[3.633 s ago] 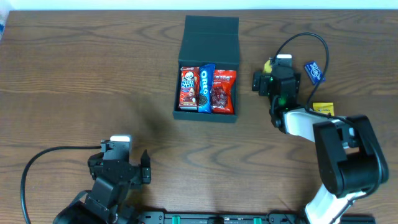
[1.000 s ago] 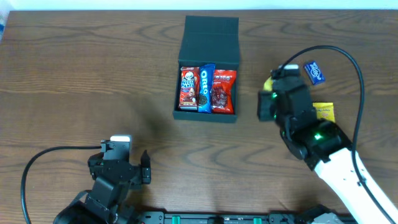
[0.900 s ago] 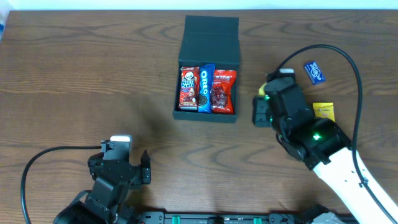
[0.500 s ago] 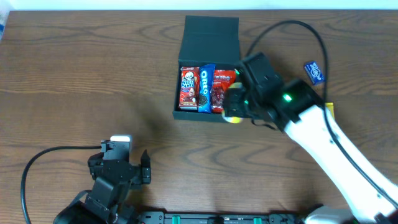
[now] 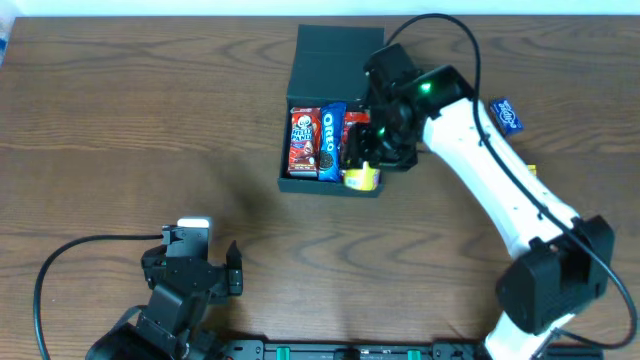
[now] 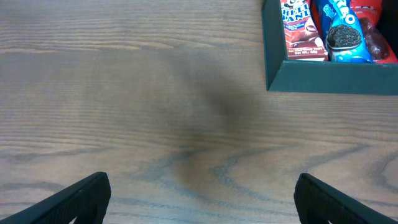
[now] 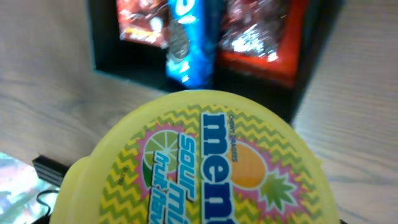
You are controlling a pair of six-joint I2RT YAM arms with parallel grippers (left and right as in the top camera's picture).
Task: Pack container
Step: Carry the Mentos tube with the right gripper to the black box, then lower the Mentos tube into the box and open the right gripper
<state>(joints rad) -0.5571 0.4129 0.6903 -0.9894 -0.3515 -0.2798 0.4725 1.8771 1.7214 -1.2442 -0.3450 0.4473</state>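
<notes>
The dark teal box (image 5: 335, 60) lies open at the back centre, lid flap folded back. It holds a red packet (image 5: 304, 142), a blue Oreo packet (image 5: 328, 140) and a red packet (image 5: 356, 135). My right gripper (image 5: 365, 170) is shut on a yellow Mentos tub (image 5: 361, 178) and holds it over the box's front right edge. In the right wrist view the tub (image 7: 199, 165) fills the lower frame and hides the fingers, with the box (image 7: 314, 59) behind it. My left gripper (image 6: 199, 202) is open and empty over bare table near the front; the box corner (image 6: 323, 78) shows at its upper right.
A small blue packet (image 5: 506, 115) lies at the back right. A yellow packet (image 5: 528, 171) peeks out beside the right arm. The right arm's cable arcs over the box's back right. The left arm's cable loops at the front left.
My right arm has swung left from the table's right side, carrying the yellow tub to the box's front right edge. The left arm has not moved.
</notes>
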